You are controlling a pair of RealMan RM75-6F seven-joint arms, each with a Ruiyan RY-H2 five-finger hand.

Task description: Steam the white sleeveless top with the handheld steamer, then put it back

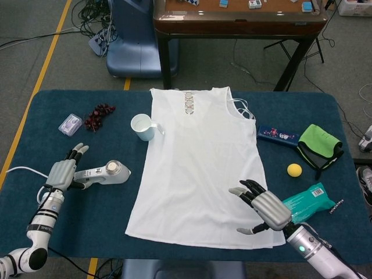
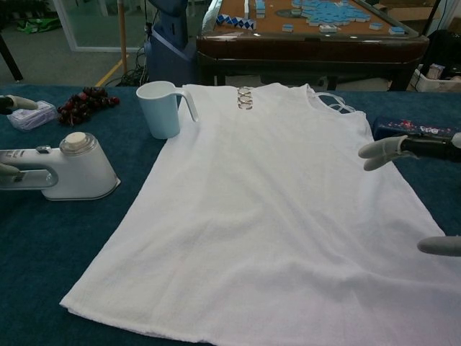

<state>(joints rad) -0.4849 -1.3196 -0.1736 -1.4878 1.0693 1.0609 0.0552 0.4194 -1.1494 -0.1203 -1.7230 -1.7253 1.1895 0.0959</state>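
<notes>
Head view shows the white sleeveless fabric top [image 1: 197, 165] spread flat on the dark blue cloth-covered surface [image 1: 104, 226], its lower right hem just under the right hand [image 1: 264, 207], which hovers with fingers spread wide and holds nothing. The left hand [image 1: 61, 173] sits at the handle end of the white plastic handheld steamer [image 1: 103, 173], fingers apart; whether it touches the handle cannot be told. The steamer lies on the surface just right of that hand, apart from the top's left edge. Beyond the steamer stands a pale blue handled cup [image 1: 142, 127]; what it holds cannot be told. A green plastic packet [image 1: 307, 203] lies just right of the right hand.
</notes>
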